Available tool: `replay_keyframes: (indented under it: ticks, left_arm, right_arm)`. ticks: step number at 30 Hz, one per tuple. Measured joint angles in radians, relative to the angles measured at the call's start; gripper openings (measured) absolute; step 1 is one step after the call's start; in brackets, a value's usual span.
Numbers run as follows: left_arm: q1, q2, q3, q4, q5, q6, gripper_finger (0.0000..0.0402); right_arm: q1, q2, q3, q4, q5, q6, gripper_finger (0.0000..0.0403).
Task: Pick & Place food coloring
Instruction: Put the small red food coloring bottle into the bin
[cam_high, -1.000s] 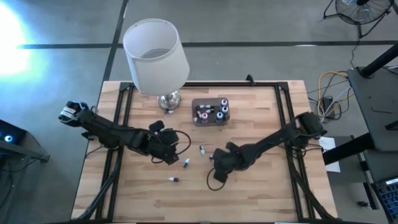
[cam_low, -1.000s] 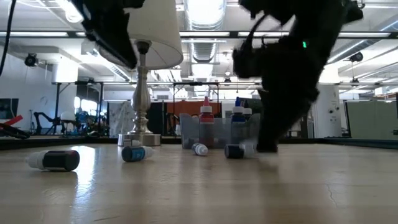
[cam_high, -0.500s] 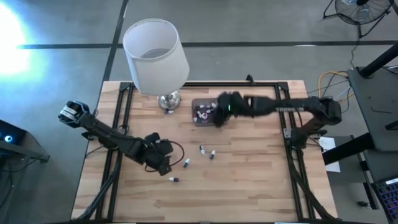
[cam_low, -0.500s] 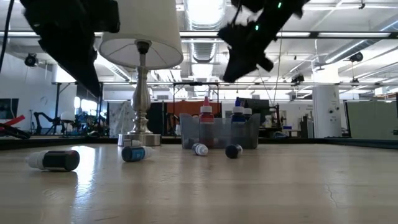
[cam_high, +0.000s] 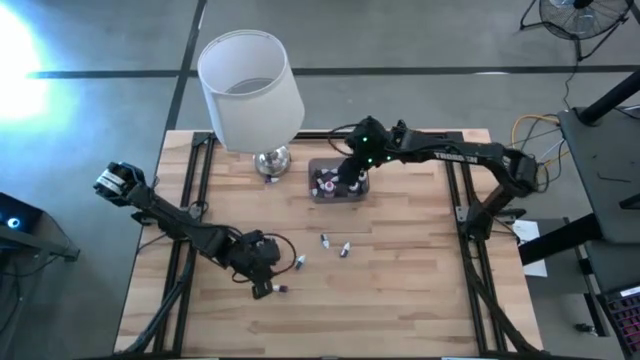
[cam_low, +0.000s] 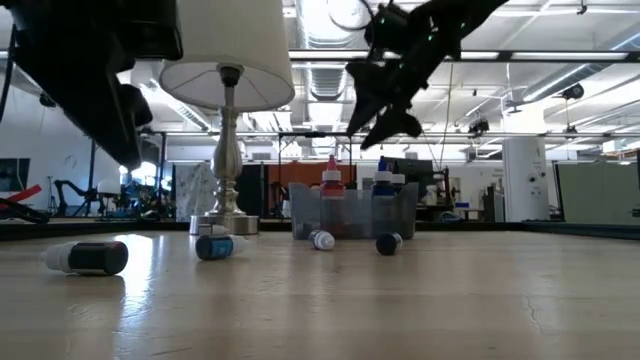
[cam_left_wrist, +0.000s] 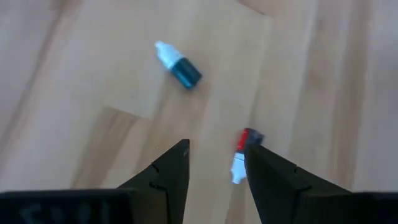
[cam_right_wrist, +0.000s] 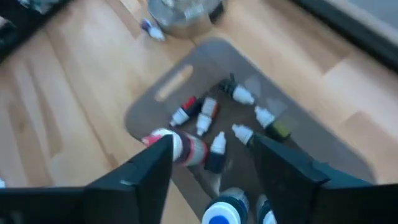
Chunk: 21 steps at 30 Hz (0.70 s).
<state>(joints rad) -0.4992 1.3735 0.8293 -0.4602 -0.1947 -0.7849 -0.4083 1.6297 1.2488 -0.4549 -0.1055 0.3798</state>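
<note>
Small food coloring bottles lie on their sides on the wooden table (cam_high: 420, 300): a blue one (cam_left_wrist: 180, 65), a red one with a white cap (cam_left_wrist: 241, 155), and two more (cam_high: 325, 240) (cam_high: 345, 249) at the middle. Several others lie or stand in the translucent grey box (cam_high: 338, 181). My left gripper (cam_left_wrist: 214, 146) hangs open over the table, with the red bottle just beside one finger and apart from it. My right gripper (cam_right_wrist: 212, 143) hangs open above the box, over the bottles in it (cam_right_wrist: 205, 118).
A lamp with a white shade (cam_high: 250, 88) and a chrome base (cam_high: 272, 160) stands at the far left, close to the box. One bottle (cam_high: 268, 180) lies by its base. Black rails (cam_high: 455, 170) run along the table's edges. The near right of the table has open wood.
My right gripper has risen from the table's middle and swung toward the far edge, stopping above the grey box. A whitish bottle that lay next to it at the middle is still there. My left gripper has sunk and moved toward the near edge, over the red and blue bottles.
</note>
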Motion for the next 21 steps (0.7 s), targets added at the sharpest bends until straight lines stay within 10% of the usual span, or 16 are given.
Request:
replay_keyframes:
  ticks: [21]
  left_arm:
    - [-0.124,0.208,-0.020,0.233,-0.074,0.254,0.0131]
  right_arm:
    - [0.223,-0.228,-0.070,-0.274,0.355,-0.014,0.0308]
